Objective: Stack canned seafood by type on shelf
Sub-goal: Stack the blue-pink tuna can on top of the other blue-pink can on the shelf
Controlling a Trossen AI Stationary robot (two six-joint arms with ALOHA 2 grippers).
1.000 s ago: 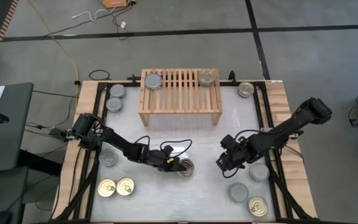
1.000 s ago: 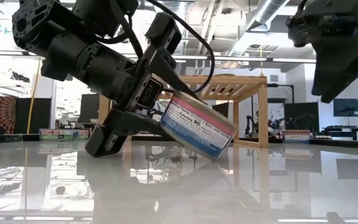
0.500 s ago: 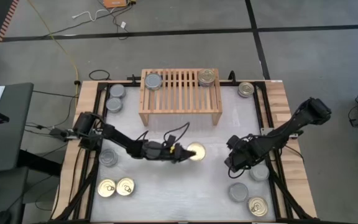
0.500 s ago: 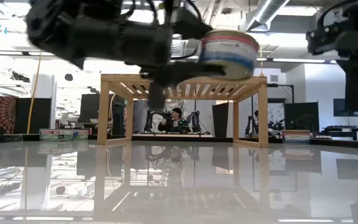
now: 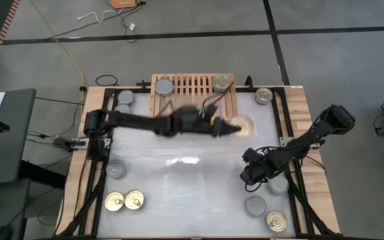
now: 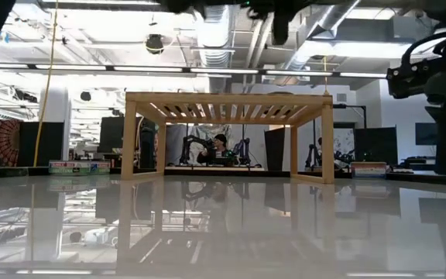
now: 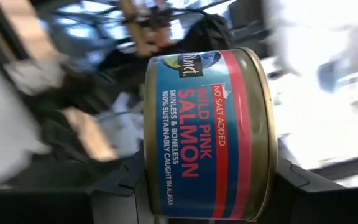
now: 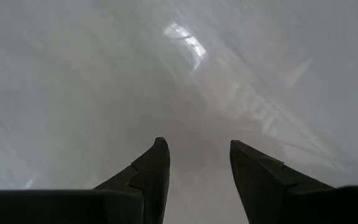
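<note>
One salmon can (image 7: 207, 134) sits clamped in the left end effector (image 5: 235, 127), beside the shelf (image 5: 179, 87).

The floor (image 5: 179, 53) is grey concrete, crossed by dark seams. A white cable lies on it, and a yellow cable (image 5: 65, 50) hangs from overhead. A grey bench (image 5: 5, 133) stands beside the table (image 5: 179, 193), which has a glossy white top and wooden edge planks (image 5: 89, 127). Overhead, strip lights (image 6: 76, 70) and a silver duct (image 6: 215, 31) run below the ceiling. Dark monitors (image 6: 432, 133) stand against the far wall.
</note>
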